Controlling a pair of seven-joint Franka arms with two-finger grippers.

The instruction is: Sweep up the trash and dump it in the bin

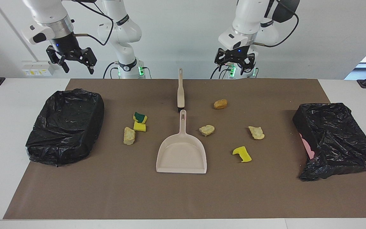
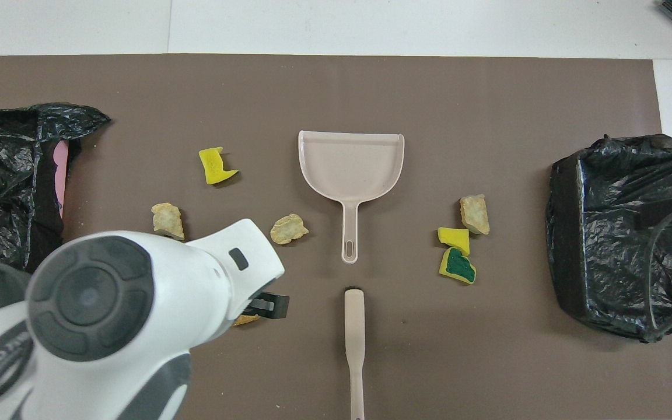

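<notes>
The left tool (image 1: pixel 234 62) is hanging open and empty above the desk's robot edge. The brush (image 1: pixel 180 91) is lying just beside and below it, handle pointing toward the robots. The trash (image 1: pixel 206 130) is lying scattered around the dustpan (image 1: pixel 182 149). The right tool (image 1: pixel 71 60) is waiting open, well apart.

The dustpan (image 1: pixel 181 152) looks like smooth beige plastic, faintly glossy; the brush handle (image 1: pixel 180 90) matches it; both bins (image 1: pixel 65 125) wear crinkled, shiny black plastic liners; the mat (image 1: pixel 183 197) is matt brown paper; yellow scraps (image 1: pixel 242 154) look spongy, tan lumps (image 1: pixel 206 129) crumbly.

place: robotics lab | evidence: two mounted arms (image 1: pixel 119 28), bare white walls (image 1: pixel 186 31)
</notes>
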